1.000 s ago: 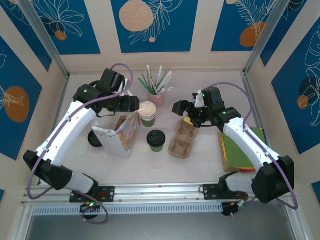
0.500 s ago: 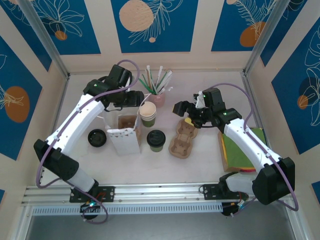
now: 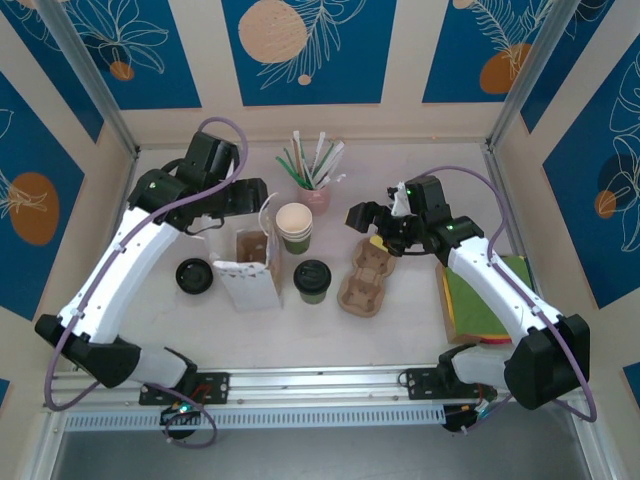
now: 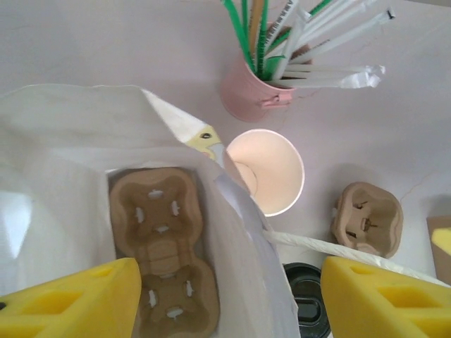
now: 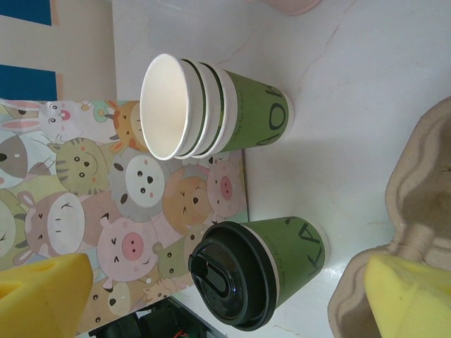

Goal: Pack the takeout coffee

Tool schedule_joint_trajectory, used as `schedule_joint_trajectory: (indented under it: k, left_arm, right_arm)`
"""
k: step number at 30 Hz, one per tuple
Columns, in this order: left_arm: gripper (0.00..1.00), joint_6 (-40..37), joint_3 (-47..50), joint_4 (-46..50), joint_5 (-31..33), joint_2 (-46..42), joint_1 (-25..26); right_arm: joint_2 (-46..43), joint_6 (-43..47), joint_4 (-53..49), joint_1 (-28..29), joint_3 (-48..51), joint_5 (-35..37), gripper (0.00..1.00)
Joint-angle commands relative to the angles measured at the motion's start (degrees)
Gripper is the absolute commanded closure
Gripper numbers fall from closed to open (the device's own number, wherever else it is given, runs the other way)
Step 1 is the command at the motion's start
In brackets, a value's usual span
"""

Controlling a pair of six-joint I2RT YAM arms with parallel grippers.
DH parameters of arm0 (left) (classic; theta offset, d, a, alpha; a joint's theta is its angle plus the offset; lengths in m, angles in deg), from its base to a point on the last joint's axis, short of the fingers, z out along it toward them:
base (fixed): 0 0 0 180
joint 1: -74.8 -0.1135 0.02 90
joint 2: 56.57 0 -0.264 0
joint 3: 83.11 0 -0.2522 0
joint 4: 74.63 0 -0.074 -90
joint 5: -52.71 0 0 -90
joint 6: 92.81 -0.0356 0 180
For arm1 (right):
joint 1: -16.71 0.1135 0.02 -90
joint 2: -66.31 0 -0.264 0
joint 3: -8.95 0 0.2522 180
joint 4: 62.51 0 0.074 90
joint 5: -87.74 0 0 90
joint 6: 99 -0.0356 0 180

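Yellow foam fingers [image 4: 70,299] of left gripper [image 4: 232,296] apart, gripping nothing, above open white paper bag [image 4: 42,176]. Right gripper [image 5: 225,292] spread wide, empty. Takeout coffee [image 3: 312,280], round black plastic lid, upright just beside bag.

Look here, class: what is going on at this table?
A takeout order is being packed. The left hand hovers open above a standing paper bag that already holds a pulp cup carrier. The lidded coffee cup stands on the table beside the bag, not yet packed. The right hand hangs open near a second carrier.
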Motion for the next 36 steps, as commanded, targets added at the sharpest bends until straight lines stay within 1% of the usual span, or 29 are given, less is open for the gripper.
schedule_joint_trajectory:
  k: [1, 3, 5, 8, 11, 12, 15, 19, 22, 26, 30, 36]
  left_arm:
    - [0.36, 2.09, -2.17, 3.27, 4.57, 0.72, 0.34]
    - [0.37, 1.55, -2.10, 1.38, 4.17, 0.87, 0.26]
    - [0.38, 0.97, -2.01, -0.18, 1.10, 1.91, 0.28]
    - [0.37, 1.25, -2.07, 0.39, -2.30, 4.28, 0.44]
    - [0.36, 2.49, -1.56, 1.97, -0.36, 5.29, 0.54]
    - [0.35, 2.96, -1.24, 1.77, 0.61, 5.21, 0.54]
    - [0.36, 5.03, -1.44, 0.76, 3.40, 4.79, 0.29]
    - [0.37, 7.30, -1.43, -2.38, 3.99, 3.98, 0.28]
    - [0.39, 9.06, -1.91, -2.76, 5.43, 3.64, 0.12]
    - [0.39, 9.76, -1.81, -4.86, 4.49, 3.91, 0.09]
    - [0.39, 12.23, -2.18, -5.28, 1.67, 6.66, 0.09]
    - [0.40, 15.68, -1.61, -6.69, 0.07, 9.26, 0.14]
  right_arm:
    - [0.06, 0.57, -0.79, -0.07, -0.49, -0.78, 0.01]
    - [0.04, 0.53, -0.83, 0.01, -0.41, -0.70, 0.01]
    - [-0.01, 0.62, -0.96, 0.03, -0.41, -0.69, 0.01]
    - [-0.57, 0.59, -1.19, 0.04, -0.19, -0.35, 0.01]
    - [-1.04, 0.50, -1.31, -0.03, 0.11, -0.08, 0.01]
    - [-1.11, 0.44, -1.32, -0.04, 0.20, -0.01, 0.01]
    - [-1.11, 0.40, -1.29, -0.16, 0.39, -0.16, 0.01]
    - [-1.19, 0.30, -1.14, -0.02, 0.56, -0.27, 0.01]
    - [-1.61, 0.28, -1.29, -0.07, 0.70, -0.07, 0.01]
    - [-2.15, 0.13, -1.12, -0.16, 1.33, 0.19, 0.01]
    - [-2.24, -0.08, -0.79, -0.11, 1.77, -0.05, 0.01]
    - [-2.86, 0.10, -1.16, -0.20, 1.88, 0.28, 0.01]
